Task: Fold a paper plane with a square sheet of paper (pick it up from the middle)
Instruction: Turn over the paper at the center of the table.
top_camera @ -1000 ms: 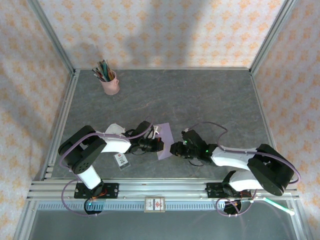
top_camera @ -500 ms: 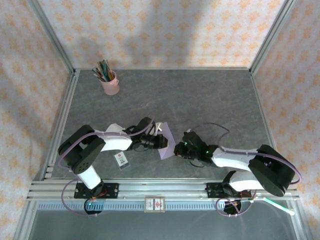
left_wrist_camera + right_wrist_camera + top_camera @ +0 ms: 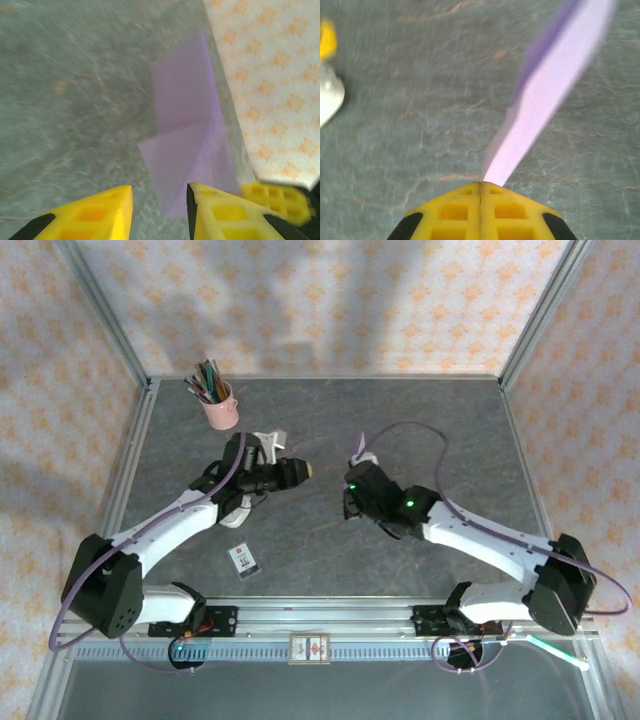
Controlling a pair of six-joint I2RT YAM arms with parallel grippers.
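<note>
The lavender paper plane (image 3: 550, 95) is held off the table by its near end, with my right gripper (image 3: 481, 184) shut on it. From that wrist it appears edge-on as a slim strip slanting up to the right. In the left wrist view the same folded paper (image 3: 185, 140) shows flat panels and creases just ahead of my left gripper (image 3: 157, 192), which is open and apart from the paper. A yellow finger of the right gripper (image 3: 280, 200) shows at the paper's lower right. From above, the left gripper (image 3: 303, 470) and the right gripper (image 3: 348, 498) face each other over mid-table.
A pink cup of pens (image 3: 221, 406) stands at the back left. A small white card with dark print (image 3: 243, 559) lies near the front edge, left of centre. Aluminium frame posts and patterned walls close in the grey table (image 3: 440, 420).
Both arms have swung from the front edge toward mid-table. The left gripper let go of the paper and opened. The right gripper shut on the paper and carried it along.
</note>
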